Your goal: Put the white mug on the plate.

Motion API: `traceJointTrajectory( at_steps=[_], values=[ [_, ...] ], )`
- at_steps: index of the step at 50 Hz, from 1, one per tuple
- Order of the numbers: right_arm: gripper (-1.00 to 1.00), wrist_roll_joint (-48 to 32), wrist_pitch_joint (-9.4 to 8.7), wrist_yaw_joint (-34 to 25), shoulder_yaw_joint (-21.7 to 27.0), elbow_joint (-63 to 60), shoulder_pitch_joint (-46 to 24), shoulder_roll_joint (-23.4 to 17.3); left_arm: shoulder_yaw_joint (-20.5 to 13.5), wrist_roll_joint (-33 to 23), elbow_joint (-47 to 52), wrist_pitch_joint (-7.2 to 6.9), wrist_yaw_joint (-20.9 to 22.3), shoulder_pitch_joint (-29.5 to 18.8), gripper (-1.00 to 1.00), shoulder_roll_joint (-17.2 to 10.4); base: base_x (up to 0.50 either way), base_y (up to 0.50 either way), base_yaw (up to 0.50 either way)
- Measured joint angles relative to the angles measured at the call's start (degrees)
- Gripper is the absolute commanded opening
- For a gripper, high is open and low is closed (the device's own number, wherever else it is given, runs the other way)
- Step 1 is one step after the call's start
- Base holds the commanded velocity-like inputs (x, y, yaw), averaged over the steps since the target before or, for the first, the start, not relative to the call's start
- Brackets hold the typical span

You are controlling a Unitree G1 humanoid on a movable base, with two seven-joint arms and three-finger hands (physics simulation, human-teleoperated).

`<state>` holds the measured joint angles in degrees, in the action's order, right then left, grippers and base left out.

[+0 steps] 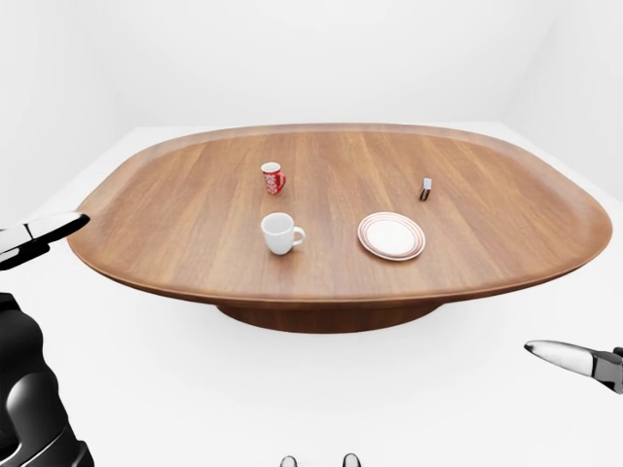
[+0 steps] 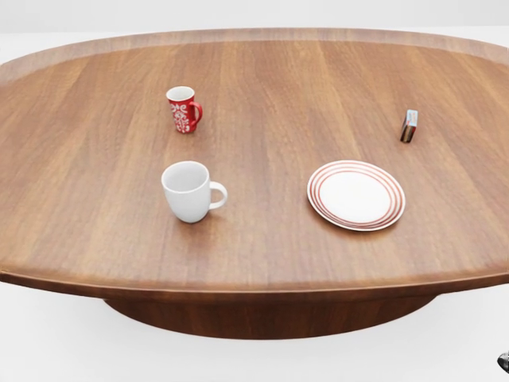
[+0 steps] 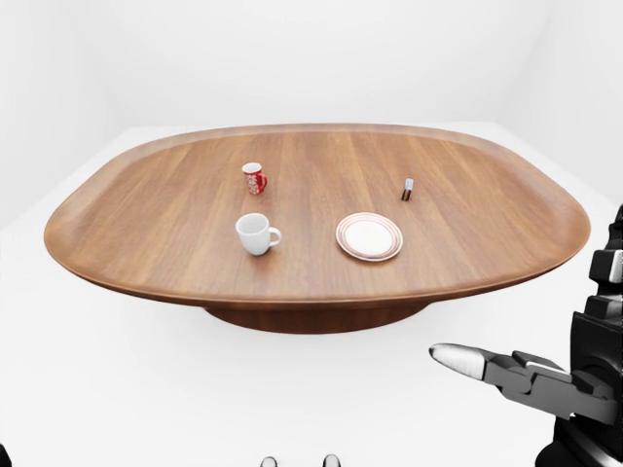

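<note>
The white mug (image 2: 188, 191) stands upright on the wooden table (image 2: 262, 263), its handle pointing to the right of the head view. The plate (image 2: 356, 195), white with red rings, lies to the mug's right with a gap between them. My left hand (image 1: 44, 234) shows at the left edge of the left-eye view, a finger stretched out, off the table and holding nothing. My right hand (image 3: 487, 368) is low at the right of the right-eye view, a finger stretched out, below the table's near edge and empty. Both hands are far from the mug.
A red patterned mug (image 2: 184, 109) stands above the white mug in the head view. A small dark box (image 2: 409, 126) stands above and right of the plate. The oval table rests on a central pedestal (image 1: 326, 316) on a white floor.
</note>
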<state>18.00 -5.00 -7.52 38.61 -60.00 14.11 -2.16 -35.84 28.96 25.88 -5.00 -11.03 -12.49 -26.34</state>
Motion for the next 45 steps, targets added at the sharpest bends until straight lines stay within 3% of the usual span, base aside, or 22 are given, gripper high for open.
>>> traceJointTrajectory(
  at_steps=[10,45],
  values=[
    [1.0,-1.34,0.0,-1.91,0.54,0.01,-0.91,1.56,-0.21,0.05,0.27,0.0,-0.09,-0.02,1.0,-0.14,0.28,0.12,0.0],
    [1.0,-0.99,0.0,-3.27,2.0,0.01,-1.44,3.06,0.01,-0.01,0.14,0.0,-0.03,-0.1,1.0,0.0,0.49,0.0,0.0]
  ],
)
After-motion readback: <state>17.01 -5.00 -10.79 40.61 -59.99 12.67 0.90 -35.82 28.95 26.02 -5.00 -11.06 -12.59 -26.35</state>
